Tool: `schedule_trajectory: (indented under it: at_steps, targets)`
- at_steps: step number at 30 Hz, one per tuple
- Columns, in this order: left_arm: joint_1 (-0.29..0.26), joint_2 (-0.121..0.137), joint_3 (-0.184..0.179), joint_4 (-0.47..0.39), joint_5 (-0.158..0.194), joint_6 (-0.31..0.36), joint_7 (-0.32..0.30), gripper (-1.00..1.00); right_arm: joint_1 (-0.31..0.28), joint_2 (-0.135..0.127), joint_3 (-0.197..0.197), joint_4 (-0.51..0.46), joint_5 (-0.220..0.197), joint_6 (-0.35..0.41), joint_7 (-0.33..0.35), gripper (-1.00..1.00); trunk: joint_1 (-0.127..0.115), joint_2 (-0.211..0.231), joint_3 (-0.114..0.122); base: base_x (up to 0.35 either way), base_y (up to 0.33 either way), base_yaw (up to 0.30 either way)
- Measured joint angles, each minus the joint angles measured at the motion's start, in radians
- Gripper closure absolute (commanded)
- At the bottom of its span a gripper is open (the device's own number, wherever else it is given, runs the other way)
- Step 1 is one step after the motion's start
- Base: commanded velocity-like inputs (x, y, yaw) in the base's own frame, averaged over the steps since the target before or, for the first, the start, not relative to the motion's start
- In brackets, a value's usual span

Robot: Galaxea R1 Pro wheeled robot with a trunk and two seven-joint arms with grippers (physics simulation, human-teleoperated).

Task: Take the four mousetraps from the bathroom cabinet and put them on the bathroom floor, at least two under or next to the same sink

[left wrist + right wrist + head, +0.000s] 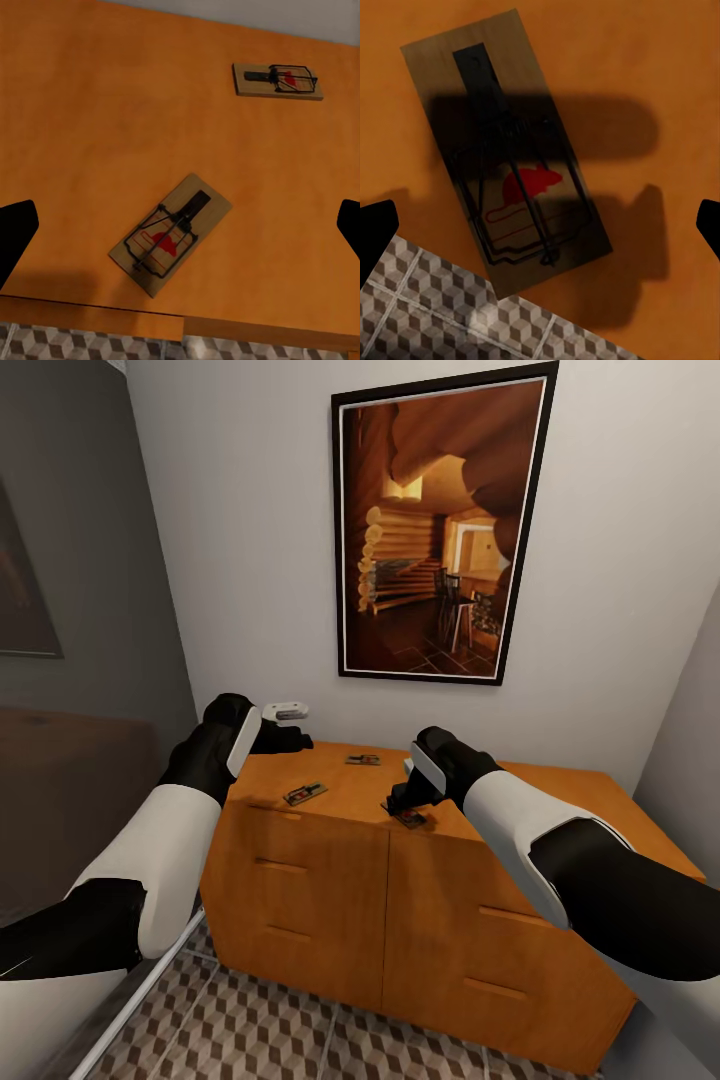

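Three mousetraps lie on the flat top of the orange-brown cabinet (330, 880). One mousetrap (305, 793) (171, 234) sits near the front left edge, below my open left gripper (292, 740), whose fingertips (15, 232) stand wide on either side of it. Another mousetrap (363, 759) (277, 80) rests farther back. My open right gripper (402, 806) hovers just over a mousetrap (412, 819) (506, 150) whose end overhangs the cabinet's front edge, with the fingertips (375, 229) apart and not touching it. The bathroom floor (250, 1020) is cube-patterned tile. The bathroom sink is out of view.
A framed picture of a log interior (440, 525) hangs on the white wall behind the cabinet. A grey wall (80, 610) closes the left side. Drawer fronts with bar handles (280, 866) face me. Tiled floor (450, 315) lies below the cabinet's front edge.
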Motion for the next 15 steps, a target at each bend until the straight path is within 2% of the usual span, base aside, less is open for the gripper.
schedule_trajectory:
  at_steps: [15]
  targets:
    - [0.000,0.000,0.000,0.000,0.000,0.000,0.000,-1.00,0.000,0.000,0.000,0.003,-0.001,0.000,0.001,-1.00,0.000,0.000,0.000,0.000,0.000,0.000]
